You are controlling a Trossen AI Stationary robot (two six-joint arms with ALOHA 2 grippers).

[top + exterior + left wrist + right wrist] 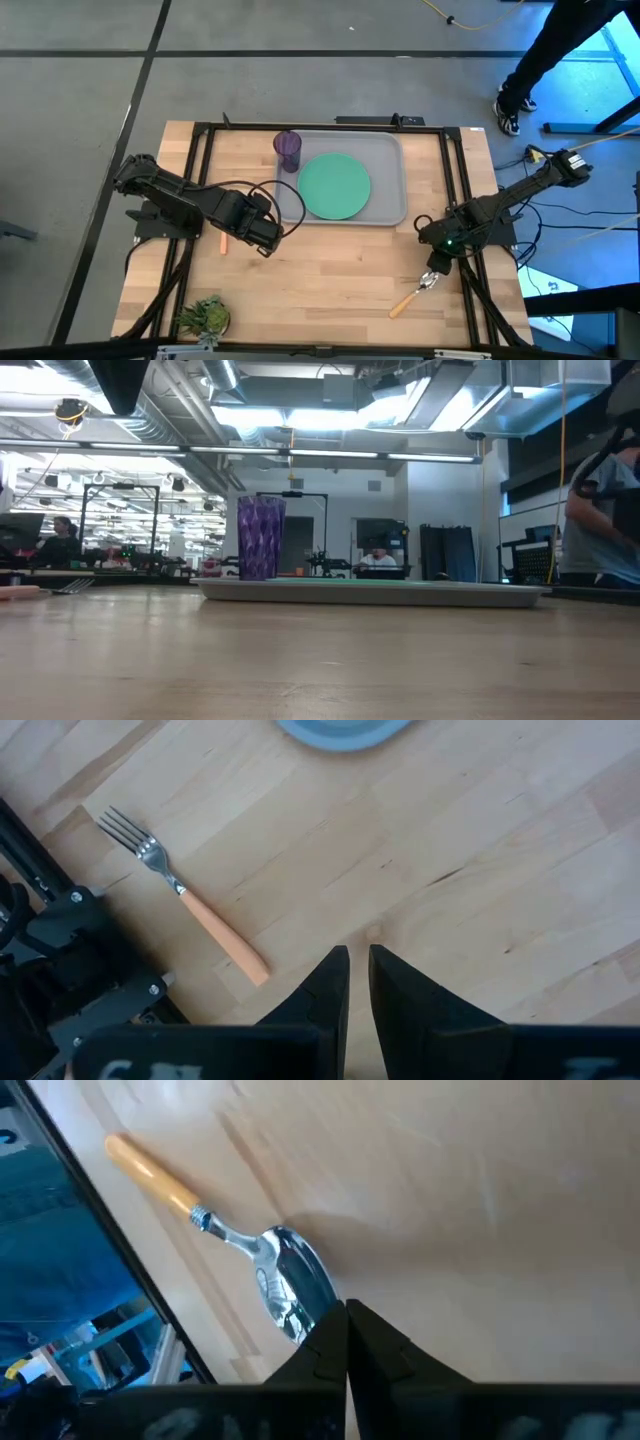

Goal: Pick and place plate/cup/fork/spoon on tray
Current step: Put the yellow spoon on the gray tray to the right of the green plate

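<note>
Bright overhead ceiling lights (300, 415) glare; right wrist view motion-blurred; soft shadows on table (330, 270).

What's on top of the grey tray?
The green plate lies flat on the tray, with the purple cup standing at one corner. The tray floor under the plate is covered.

Surface (330, 270) was pale wood, matt, visible grain. Tray (390, 175) grey plastic, smooth; on it, plate (335, 186) matt mint-green, cup (288, 150) translucent purple, faceted. Spoon (290, 1285) bowl glossy metal, handle smooth orange; fork (185, 895) alike.
</note>
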